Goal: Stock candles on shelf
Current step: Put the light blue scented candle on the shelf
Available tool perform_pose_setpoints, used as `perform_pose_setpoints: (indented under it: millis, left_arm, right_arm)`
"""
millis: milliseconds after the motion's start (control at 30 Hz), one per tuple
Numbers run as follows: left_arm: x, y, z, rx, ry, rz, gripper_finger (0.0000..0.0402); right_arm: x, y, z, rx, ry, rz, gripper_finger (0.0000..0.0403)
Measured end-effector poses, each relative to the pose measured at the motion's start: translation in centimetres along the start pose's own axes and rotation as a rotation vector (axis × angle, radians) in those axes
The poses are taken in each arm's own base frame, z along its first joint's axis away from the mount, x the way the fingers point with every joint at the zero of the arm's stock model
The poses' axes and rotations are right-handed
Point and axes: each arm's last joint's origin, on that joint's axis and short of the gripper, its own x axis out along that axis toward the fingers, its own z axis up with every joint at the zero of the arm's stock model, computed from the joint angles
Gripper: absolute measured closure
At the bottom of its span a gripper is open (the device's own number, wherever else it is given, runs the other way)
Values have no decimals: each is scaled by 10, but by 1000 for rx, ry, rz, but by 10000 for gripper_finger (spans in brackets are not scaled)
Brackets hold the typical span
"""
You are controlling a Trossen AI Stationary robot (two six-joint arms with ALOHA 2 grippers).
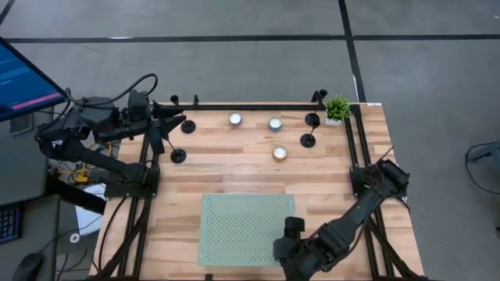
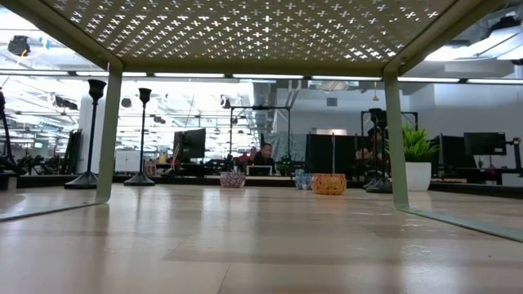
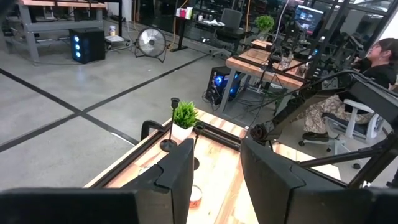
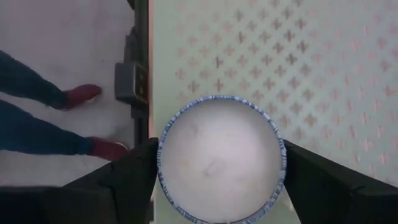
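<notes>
I am holding a candle (image 4: 221, 158) clamped in my right end effector (image 1: 291, 243) above the shelf (image 1: 234, 226) near its right front corner, ready for stocking. Three candles (image 1: 275, 123) are waiting at the table's (image 1: 226, 168) far side. My left end effector (image 3: 214, 168), fingers apart and empty, is hanging by the far left corner.

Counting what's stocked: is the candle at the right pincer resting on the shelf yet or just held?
Held. The right pincer has a finger on each side of the candle over the shelf; contact cannot be told.

Three candles (image 1: 274, 123) beyond green shelf (image 1: 234, 226)
</notes>
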Motion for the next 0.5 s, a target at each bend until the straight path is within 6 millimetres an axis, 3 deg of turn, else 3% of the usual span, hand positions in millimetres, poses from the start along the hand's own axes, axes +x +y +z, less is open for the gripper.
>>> perform_pose_setpoints:
  millis: [500]
  left_arm:
    - [2, -1, 0, 2, 4, 1, 270]
  right_arm:
    - [2, -2, -4, 31, 45, -23, 97]
